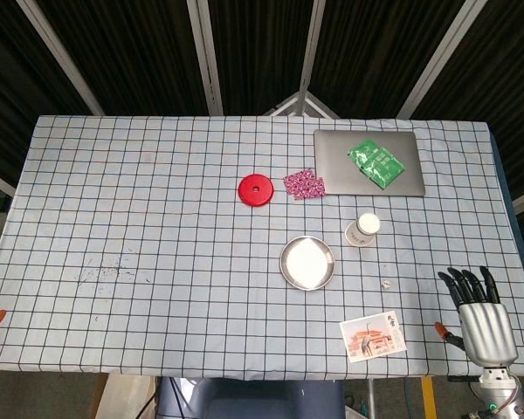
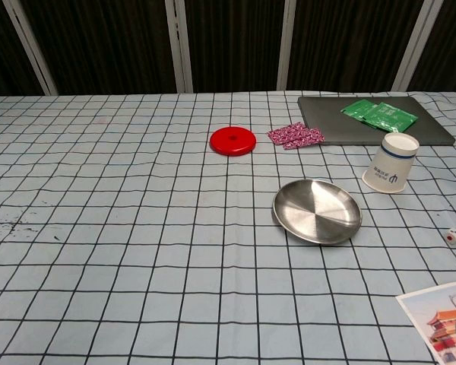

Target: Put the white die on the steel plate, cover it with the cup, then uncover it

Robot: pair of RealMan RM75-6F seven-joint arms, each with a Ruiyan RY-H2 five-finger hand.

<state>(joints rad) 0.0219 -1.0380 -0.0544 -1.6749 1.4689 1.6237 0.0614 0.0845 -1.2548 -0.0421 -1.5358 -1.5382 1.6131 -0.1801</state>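
The small white die (image 1: 386,284) (image 2: 454,236) lies on the checked cloth, right of the round steel plate (image 1: 307,263) (image 2: 317,211), which holds nothing. A white paper cup (image 1: 364,230) (image 2: 392,163) stands upside down just beyond the plate, to its right. My right hand (image 1: 480,310) hovers at the table's near right corner, fingers spread and holding nothing, to the right of the die and nearer than it. The chest view does not show this hand. Of my left hand only the thumb tip appears, at the head view's left edge.
A red disc (image 1: 256,190) (image 2: 232,141) and a pink patterned packet (image 1: 304,183) (image 2: 295,135) lie beyond the plate. A grey laptop (image 1: 402,175) (image 2: 327,118) with a green packet (image 1: 376,163) (image 2: 379,115) on it sits far right. A picture card (image 1: 373,336) (image 2: 446,319) lies near the front edge.
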